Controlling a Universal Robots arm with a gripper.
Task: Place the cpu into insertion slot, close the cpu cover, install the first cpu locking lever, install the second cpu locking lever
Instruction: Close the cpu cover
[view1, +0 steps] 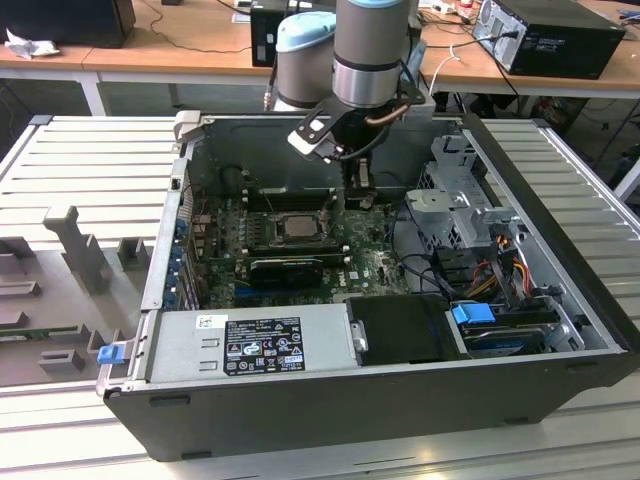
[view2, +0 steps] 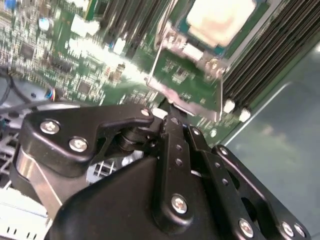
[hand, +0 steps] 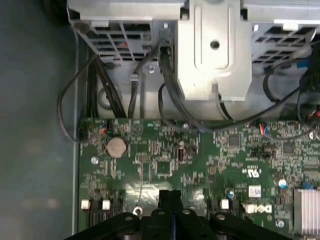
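The gripper (view2: 169, 116): fingers drawn together, nothing seen between them, tips at the free edge of the cpu cover (view2: 182, 99), which appears raised. Risk: a skewed push slips off the thin frame and scrapes the board (view2: 180, 75). Beyond, centre of the exterior view, the cpu (view1: 297, 226) lies in the insertion slot (view1: 262, 230). Tip contact hidden
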